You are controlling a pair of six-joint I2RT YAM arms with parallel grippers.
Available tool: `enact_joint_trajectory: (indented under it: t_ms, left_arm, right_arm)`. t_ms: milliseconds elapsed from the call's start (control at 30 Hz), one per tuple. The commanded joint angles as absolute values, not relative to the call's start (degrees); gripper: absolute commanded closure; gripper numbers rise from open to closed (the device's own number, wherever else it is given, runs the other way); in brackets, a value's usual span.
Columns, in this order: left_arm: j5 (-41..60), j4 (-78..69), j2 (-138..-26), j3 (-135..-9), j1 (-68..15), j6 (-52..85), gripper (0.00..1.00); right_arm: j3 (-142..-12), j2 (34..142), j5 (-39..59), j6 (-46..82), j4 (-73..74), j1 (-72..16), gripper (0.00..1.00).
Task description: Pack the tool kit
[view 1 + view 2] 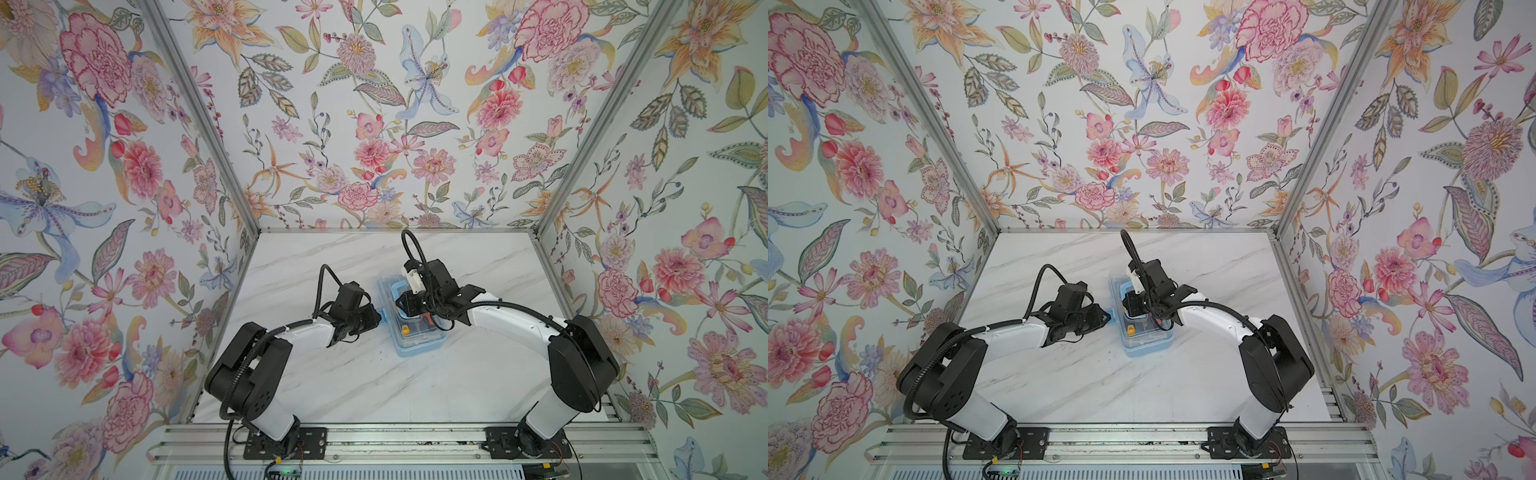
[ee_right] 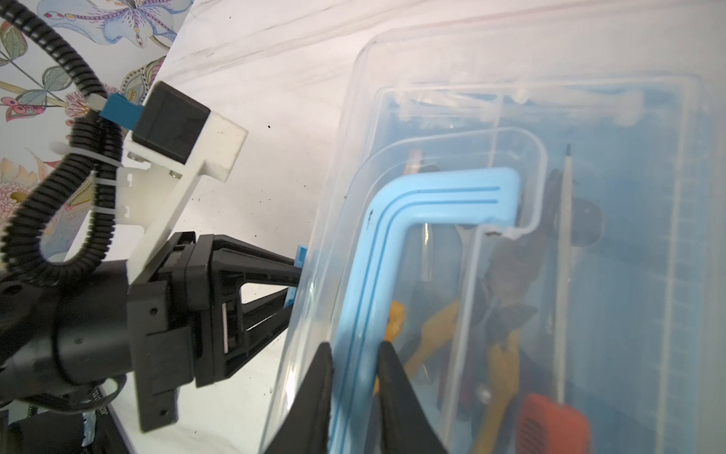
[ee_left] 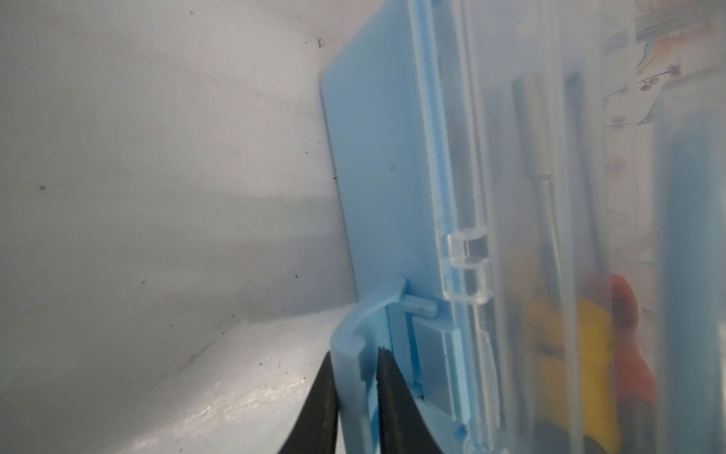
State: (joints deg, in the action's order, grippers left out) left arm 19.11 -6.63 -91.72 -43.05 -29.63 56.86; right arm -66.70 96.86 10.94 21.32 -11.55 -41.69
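Tool box [image 1: 415, 332] sits mid worktop [image 1: 374, 395], blue base, clear lid [image 2: 609, 110] down on it. Tools are inside already: screwdrivers [image 3: 565, 353] with yellow and orange grips show through the lid, pliers too, blurred.

Left claw [image 3: 353, 357] pinches the blue latch [image 3: 365, 310] on the box side, one finger on each face of the tab. The latch stands swung out from the wall, not over the clear catch [image 3: 467, 271] on the lid edge. Right claw [image 2: 355, 348] is pressed on the blue carry handle [image 2: 432, 196] on top of the lid, one finger on each side of the bar. It looks like it is there to steady the box.

Step in hand, I'd say: locking the lid, the last bit of packing.

The next move likely calls for swinging the latch up and over the catch until it snaps, with the handle grip firm so the box doesn't slide. Whether there is a second latch on the far side, I can't tell.
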Motion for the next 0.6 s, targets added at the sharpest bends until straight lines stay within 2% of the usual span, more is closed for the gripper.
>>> enact_joint_trajectory:
  t_ms: [0, 567]
  left_arm:
    - [19.0, -5.8, -90.0, -43.9, -29.3, 55.9, 0.83]
    - [21.0, -3.5, -84.5, -44.3, -29.2, 58.0, 0.82]
  right_arm:
    - [-61.7, 103.1, 10.8, 21.5, -27.8, -42.5, 0.79]
    - [-61.1, 102.8, 11.1, 21.7, -27.2, -42.6, 0.80]
